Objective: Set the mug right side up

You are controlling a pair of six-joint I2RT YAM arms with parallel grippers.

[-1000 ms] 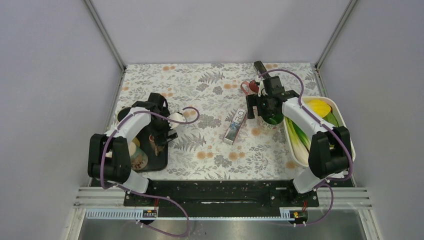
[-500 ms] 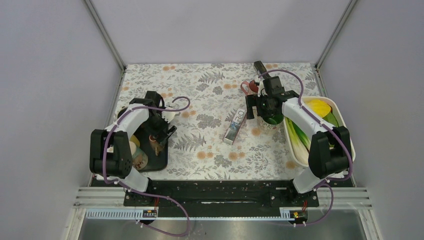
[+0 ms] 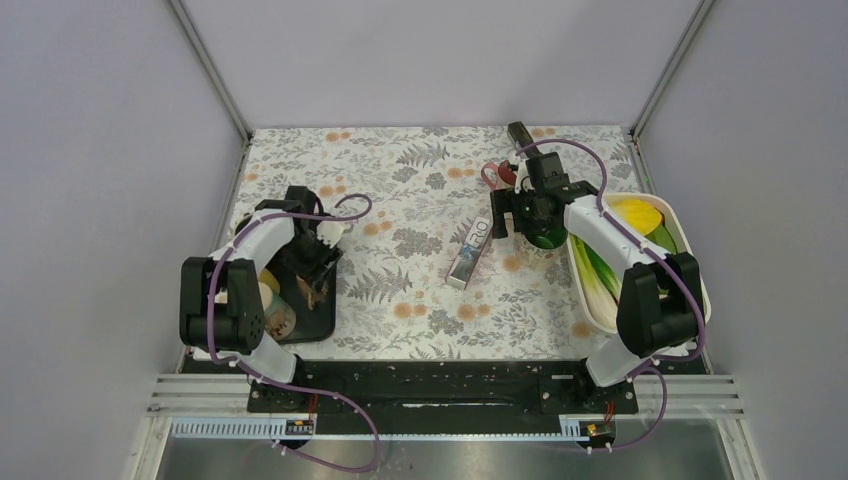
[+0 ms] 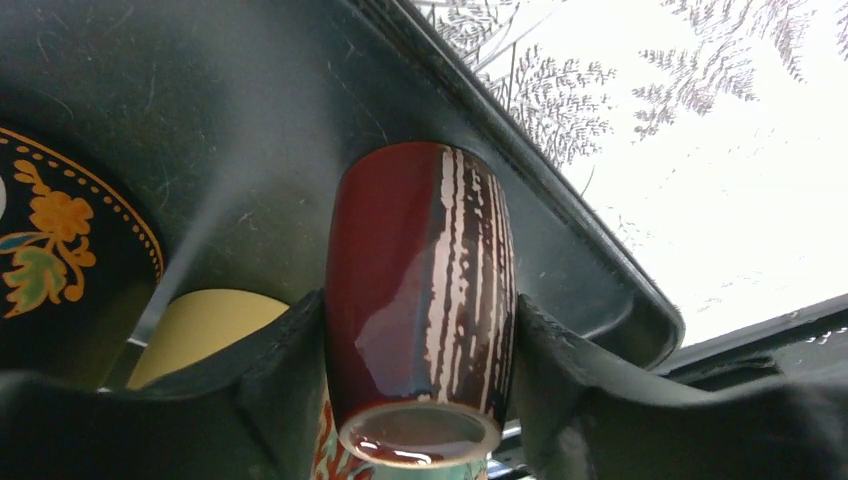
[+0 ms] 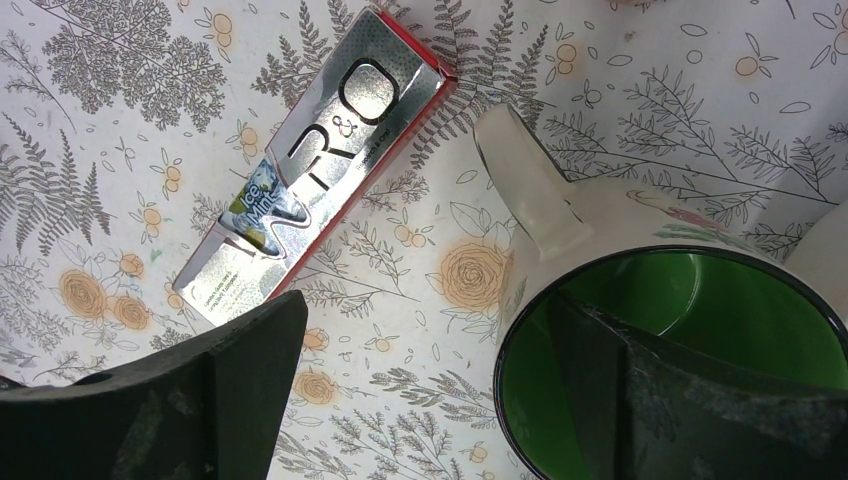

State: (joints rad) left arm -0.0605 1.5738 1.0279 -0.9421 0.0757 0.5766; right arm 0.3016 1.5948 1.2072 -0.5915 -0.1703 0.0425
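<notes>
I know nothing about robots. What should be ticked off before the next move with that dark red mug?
1. Left claw closed on the dark red striped ceramic mug: ok.
2. Grip firm enough to lift: cannot tell.
3. Mug's open end up: cannot tell.
4. Space around mug in the black plastic tray: not ok, pale yellow object close.
5. Right claw open, far from the tray: ok.

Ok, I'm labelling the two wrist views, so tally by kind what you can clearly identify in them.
Cups and mugs: 2, the dark red striped cup and the white mug with green inside
Toothpaste box: 1
Black tray: 1
Black dish with orange flowers: 1
Total: 5
The yellow item beside the cup is too hidden to name.
</notes>
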